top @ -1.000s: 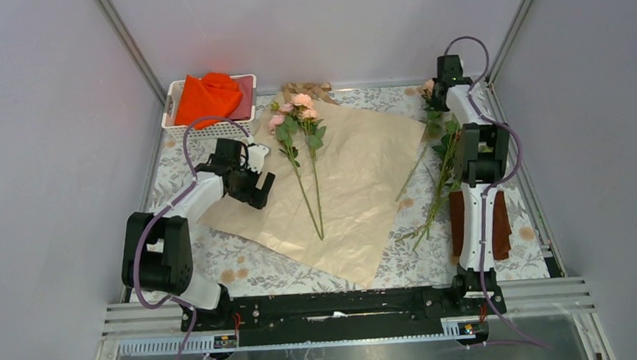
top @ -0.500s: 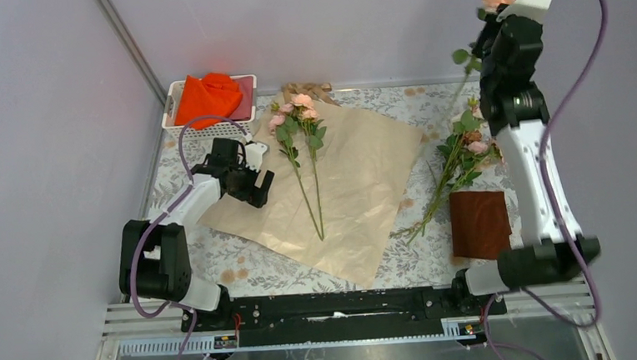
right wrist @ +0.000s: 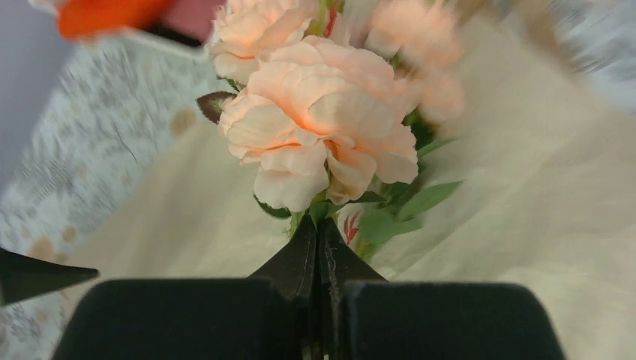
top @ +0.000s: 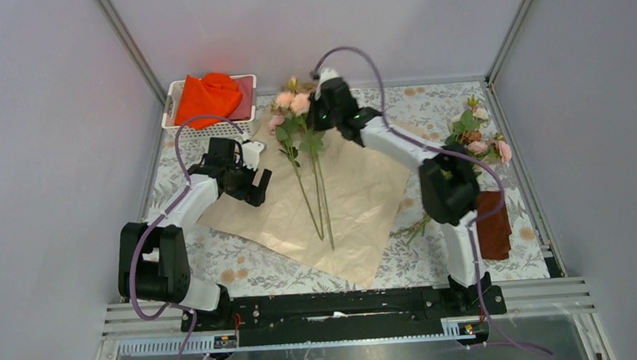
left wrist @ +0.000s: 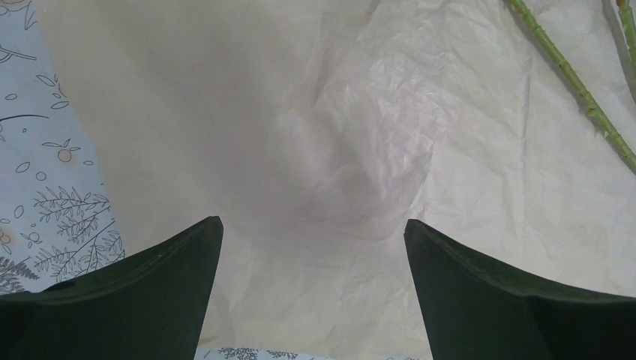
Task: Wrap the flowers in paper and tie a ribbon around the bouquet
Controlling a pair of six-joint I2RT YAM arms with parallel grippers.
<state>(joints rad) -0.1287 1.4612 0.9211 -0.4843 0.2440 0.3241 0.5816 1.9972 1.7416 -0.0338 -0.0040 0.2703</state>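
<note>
**Item: third rose brought to the paper**

**Right gripper** [right wrist: 319, 236]: fingers pressed together. A peach rose [right wrist: 319, 127] stands just past their tips, and its green stem runs down into the seam between them, so it reads as pinched there.

**Left gripper** [left wrist: 313, 222]: fingers wide apart and holding nothing. It hangs over the 9 o'clock corner of the paper [top: 357, 186].

**Flowers** [top: 299, 127]: blooms lie at the paper's 12 o'clock edge, with three thin stems running toward 6 o'clock across the sheet.

**Surface:**
- A grey leaf-patterned mat [top: 246, 272] lies under the crinkled paper.
- At 11 o'clock a white basket [top: 170, 110] holds an orange-red cloth [top: 208, 95].
- At 2 o'clock lies a spare bunch of blooms [top: 471, 141].
- At 4 o'clock lies a brown cloth [top: 495, 232], partly behind the right arm.

**Room:** plain grey walls [top: 44, 122], metal corner posts [top: 127, 45], and a black rail [top: 348, 303] at the near edge.

**Change:**
- Half a second ago the right arm stood raised at the far right corner with a bloom aloft. It now reaches across to 12 o'clock.
- Two stems lay on the sheet then.
- The left gripper has kept its place, still open.
</note>
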